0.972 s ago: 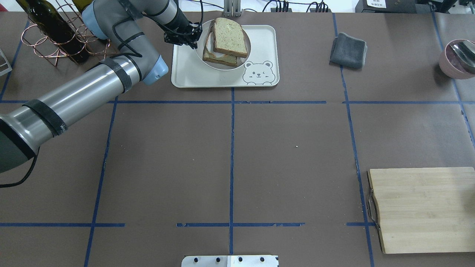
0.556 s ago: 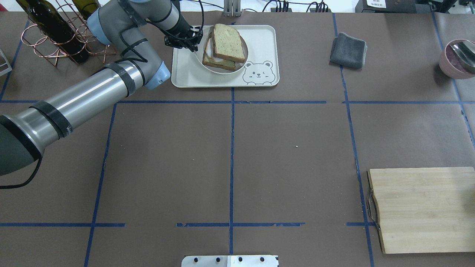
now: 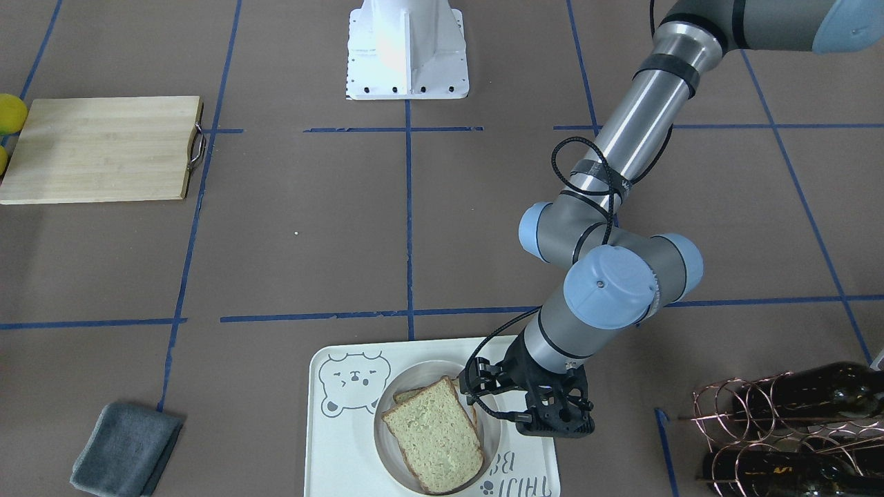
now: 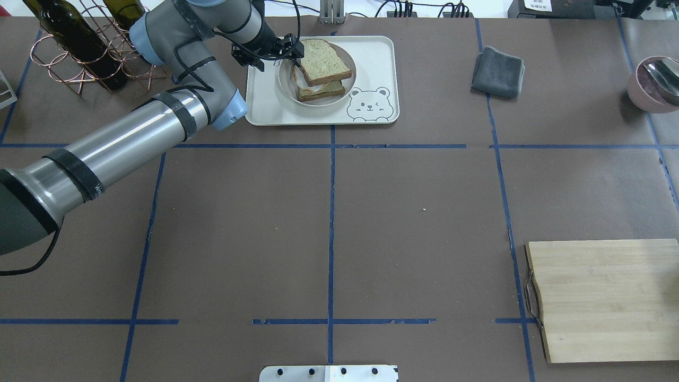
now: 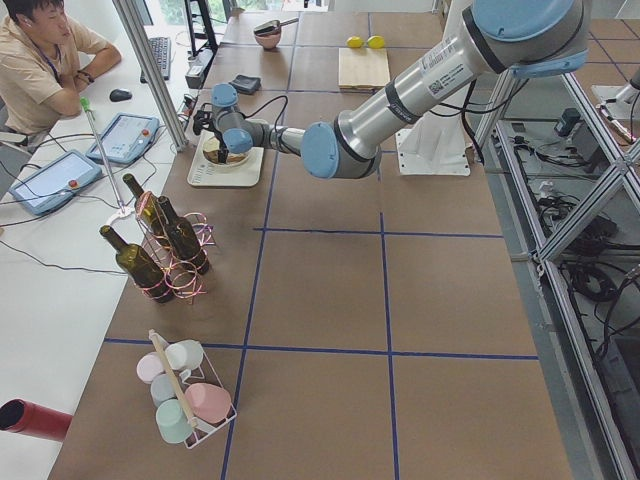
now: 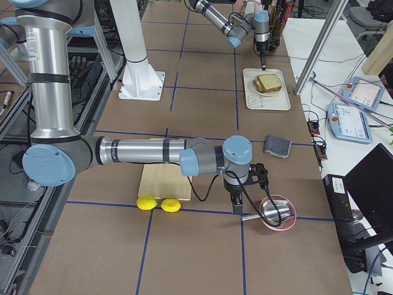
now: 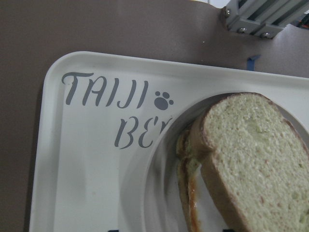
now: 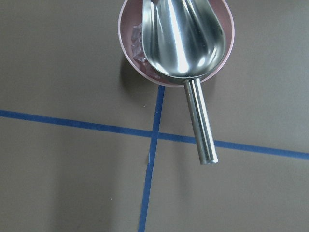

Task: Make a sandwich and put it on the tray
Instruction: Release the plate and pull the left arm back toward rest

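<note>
The sandwich (image 4: 324, 62), two tan bread slices with a white edge of filling between them, lies on a round white plate (image 4: 284, 85). The plate is on the white bear tray (image 4: 371, 53) at the table's far side. My left gripper (image 4: 295, 55) is at the plate's upper-left rim and is wide open. In the front-facing view the gripper (image 3: 552, 424) stands right of the sandwich (image 3: 434, 435) over the tray (image 3: 324, 442). The left wrist view shows the top slice (image 7: 256, 150), the plate rim (image 7: 154, 193) and the lettered tray corner (image 7: 77, 159). My right gripper (image 6: 237, 208) shows only in the right side view, and it is open.
A copper rack with wine bottles (image 4: 79, 48) stands left of the tray, close to my left arm. A grey cloth (image 4: 498, 71) lies to its right. A pink bowl with a metal scoop (image 8: 183, 34) sits under my right wrist. A wooden cutting board (image 4: 604, 297) lies at near right, with two lemons (image 6: 158, 203) beside it.
The plate with the sandwich has come down onto the tray and turned counterclockwise. My left wrist has rotated with it.
</note>
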Robot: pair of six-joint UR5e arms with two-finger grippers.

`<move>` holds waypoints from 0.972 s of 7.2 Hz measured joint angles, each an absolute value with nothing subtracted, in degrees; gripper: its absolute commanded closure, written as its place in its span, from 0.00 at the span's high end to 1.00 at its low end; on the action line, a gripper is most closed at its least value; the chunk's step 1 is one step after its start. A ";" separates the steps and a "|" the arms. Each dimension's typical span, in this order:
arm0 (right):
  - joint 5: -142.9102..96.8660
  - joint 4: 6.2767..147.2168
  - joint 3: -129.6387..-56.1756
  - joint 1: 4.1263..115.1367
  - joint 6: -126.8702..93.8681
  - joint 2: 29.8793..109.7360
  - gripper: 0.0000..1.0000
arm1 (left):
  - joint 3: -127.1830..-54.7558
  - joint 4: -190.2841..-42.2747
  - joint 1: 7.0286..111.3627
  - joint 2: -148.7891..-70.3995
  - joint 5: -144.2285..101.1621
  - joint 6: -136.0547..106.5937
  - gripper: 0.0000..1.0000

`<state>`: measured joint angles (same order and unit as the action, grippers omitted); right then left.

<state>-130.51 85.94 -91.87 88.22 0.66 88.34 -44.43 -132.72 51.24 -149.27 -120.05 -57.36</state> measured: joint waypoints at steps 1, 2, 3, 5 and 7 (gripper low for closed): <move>-130.43 91.54 -94.53 87.47 1.64 88.48 1.00 | -52.11 -127.63 51.97 -145.15 -120.86 -53.80 1.00; -130.37 95.66 -97.90 87.39 4.23 90.27 1.00 | -59.67 -123.67 52.91 -140.47 -122.77 -50.19 1.00; -130.47 97.13 -100.83 87.53 7.20 93.46 1.00 | -66.64 -120.62 54.32 -135.59 -125.35 -45.72 1.00; -130.98 94.57 -103.89 87.67 9.31 99.25 1.00 | -80.88 -111.70 58.74 -125.26 -128.96 -34.27 1.00; -131.84 91.77 -104.24 87.71 8.97 101.33 1.00 | -92.26 -98.10 66.04 -115.83 -129.64 -17.33 1.00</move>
<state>-131.84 91.77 -104.24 87.71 8.97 101.33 -92.26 -98.10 66.04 -115.83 -129.64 -17.33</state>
